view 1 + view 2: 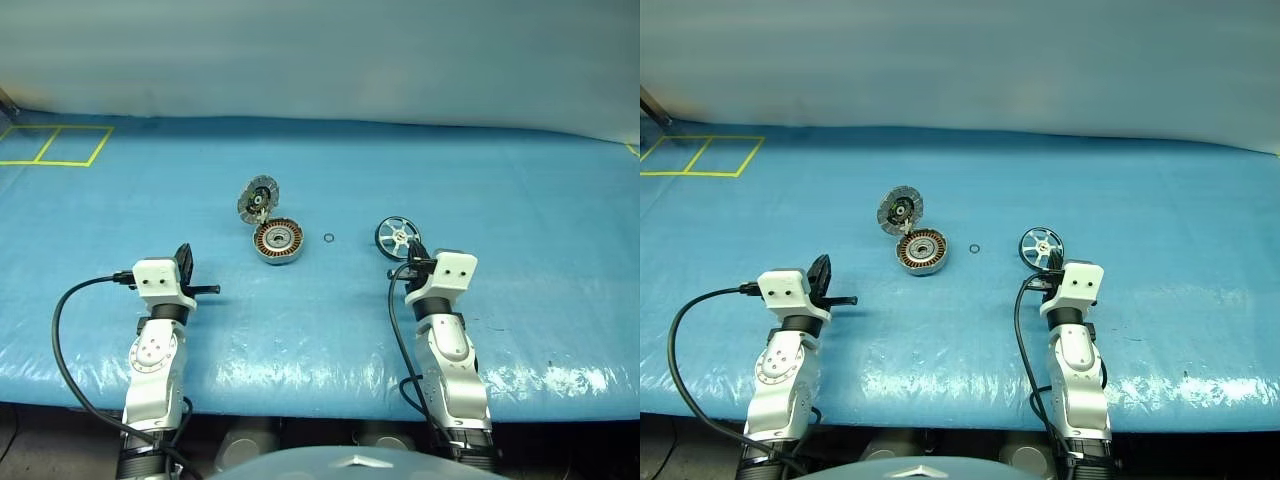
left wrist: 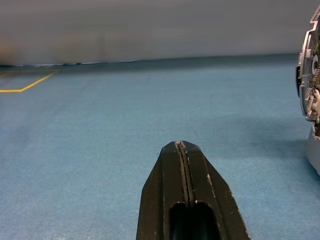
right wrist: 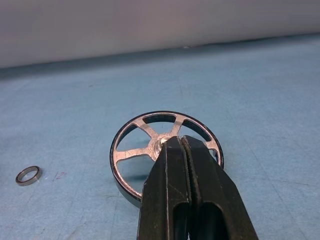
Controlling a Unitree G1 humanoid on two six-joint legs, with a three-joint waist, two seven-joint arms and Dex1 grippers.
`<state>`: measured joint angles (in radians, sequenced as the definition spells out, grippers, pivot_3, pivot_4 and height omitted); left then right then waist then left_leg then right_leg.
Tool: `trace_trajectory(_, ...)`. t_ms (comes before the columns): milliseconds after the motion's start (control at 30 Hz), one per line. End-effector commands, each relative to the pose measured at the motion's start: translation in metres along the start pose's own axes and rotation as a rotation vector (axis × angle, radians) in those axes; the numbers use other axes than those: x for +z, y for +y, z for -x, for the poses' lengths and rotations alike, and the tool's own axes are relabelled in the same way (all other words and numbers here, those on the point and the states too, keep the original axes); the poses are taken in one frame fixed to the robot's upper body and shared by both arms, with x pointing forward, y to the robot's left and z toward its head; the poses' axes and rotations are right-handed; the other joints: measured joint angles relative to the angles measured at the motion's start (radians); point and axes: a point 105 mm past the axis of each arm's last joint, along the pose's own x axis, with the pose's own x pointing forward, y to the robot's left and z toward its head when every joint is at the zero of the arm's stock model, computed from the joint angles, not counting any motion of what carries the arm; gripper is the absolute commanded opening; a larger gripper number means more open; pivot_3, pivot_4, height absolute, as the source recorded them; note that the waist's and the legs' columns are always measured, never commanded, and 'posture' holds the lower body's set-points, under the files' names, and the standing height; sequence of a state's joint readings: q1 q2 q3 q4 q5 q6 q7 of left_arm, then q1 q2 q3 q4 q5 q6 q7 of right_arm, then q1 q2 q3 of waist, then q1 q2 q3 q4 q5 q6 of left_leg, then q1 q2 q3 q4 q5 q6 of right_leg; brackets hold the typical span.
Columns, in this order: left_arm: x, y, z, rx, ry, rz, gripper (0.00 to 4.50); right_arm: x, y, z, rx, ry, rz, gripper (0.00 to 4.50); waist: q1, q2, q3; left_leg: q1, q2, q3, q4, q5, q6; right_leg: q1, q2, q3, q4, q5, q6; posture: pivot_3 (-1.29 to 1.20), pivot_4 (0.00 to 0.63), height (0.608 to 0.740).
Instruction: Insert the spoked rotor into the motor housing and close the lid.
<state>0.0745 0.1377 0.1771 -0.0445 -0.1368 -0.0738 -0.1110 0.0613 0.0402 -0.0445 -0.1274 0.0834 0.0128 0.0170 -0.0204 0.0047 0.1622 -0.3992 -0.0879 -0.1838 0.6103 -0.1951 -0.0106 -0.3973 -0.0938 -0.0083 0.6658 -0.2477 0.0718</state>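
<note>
A wide blue plastic sheet (image 1: 320,330) covers the table, and yellow tape lines (image 1: 55,145) make boxes in its far left corner.

On the left, the left gripper (image 2: 182,146) with its two black fingers points forward over bare blue sheet. Its fingers are pressed tight together and hold nothing. It sits well apart from the parts in the middle.

In the middle lies the motor housing (image 1: 277,241), a round flat grey metal puck with a ring of copper-orange wire around a silver centre. It rests flat on the sheet and is open on top. The lid (image 1: 258,198), a round grey metal disc, stands tilted up at the far edge of the housing, joined to it, with its ribbed inner face in view.

Just to the right of the housing is a tiny thin metal ring (image 1: 329,238), lying alone on the sheet.

Further right lies the spoked rotor (image 3: 165,152), a small wheel with a black rim and shiny silver spokes. It is tilted up on the sheet, apart from the housing.

The right gripper (image 3: 181,142) is squeezed shut too, empty, and its tips are over the wheel's silver middle. I cannot tell if they touch it.
</note>
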Motion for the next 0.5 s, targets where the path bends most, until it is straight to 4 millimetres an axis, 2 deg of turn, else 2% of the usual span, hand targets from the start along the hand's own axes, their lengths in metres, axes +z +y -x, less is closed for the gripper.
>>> trace_trajectory(33,0.0087,-0.0021,-0.0012,-0.007,-0.039,-0.001,0.00,0.0132,0.0062,-0.0024,0.019,-0.049,0.001,0.04,0.000,0.000,0.000,0.000,0.000,0.000,0.000,0.000,0.000,0.000,0.000,0.000,0.000,0.000,0.000,0.00,0.150,0.740)
trace_trajectory(367,0.0108,-0.0005,-0.0034,-0.003,-0.042,-0.008,0.00,0.0128,0.0051,-0.0037,0.005,-0.034,-0.011,0.04,0.000,0.000,0.000,0.000,0.000,0.000,0.000,0.000,0.000,0.000,0.000,0.000,0.000,0.000,0.000,0.00,0.150,0.740)
trace_trajectory(500,0.0156,0.0012,-0.0066,-0.002,-0.046,-0.024,0.00,0.0193,0.0007,-0.0073,-0.015,-0.044,-0.023,0.04,0.000,0.000,0.000,0.000,0.000,0.000,0.000,0.000,0.000,0.000,0.000,0.000,0.000,0.000,0.000,0.00,0.150,0.740)
